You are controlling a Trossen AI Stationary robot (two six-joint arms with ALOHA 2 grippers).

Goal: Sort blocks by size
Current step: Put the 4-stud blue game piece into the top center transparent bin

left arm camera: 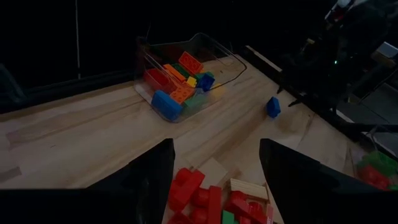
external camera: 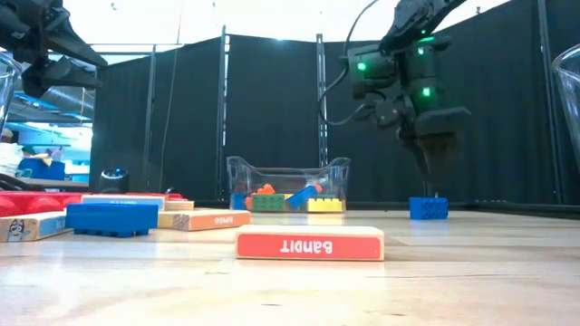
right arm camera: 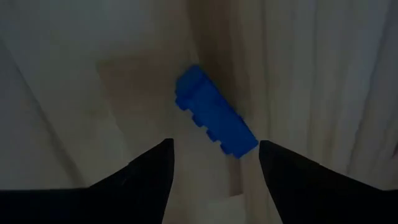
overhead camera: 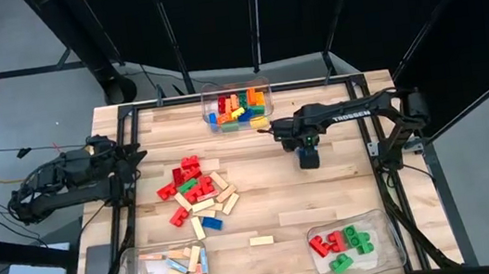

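**Desk:** Where is the right gripper [overhead camera: 309, 159] at this moment?

**Photographer:** Right of centre in the overhead frame, hanging above a lone blue brick [right arm camera: 215, 121] on the wooden table [overhead camera: 328, 206]. The wrist camera looks straight down on the brick, which lies between and just ahead of the two dark fingers [right arm camera: 146, 180]. The fingers stand apart and hold nothing. At table level the brick sits on the boards at right, with the fingertips poised just over it and not touching.

**Desk:** And the left gripper [overhead camera: 131, 156]?

**Photographer:** At the left edge of the overhead frame, over the table's rim, its fingers spread wide and empty.

**Desk:** Where are the rest of the blocks?

**Photographer:** A loose pile [overhead camera: 199, 191] of red, green and blue bricks mixed with tan wooden bars lies left of centre. One wooden bar [overhead camera: 261, 241] sits alone at lower centre; it is the red-faced piece in the foreground of the table-level frame. A clear bin at top centre [overhead camera: 210, 95] holds mixed small bricks in orange, blue, green, yellow and red. A bin at lower left [overhead camera: 131, 259] holds wooden bars, some with blue and orange faces. A bin at lower right [overhead camera: 386, 221] holds red and green bricks.
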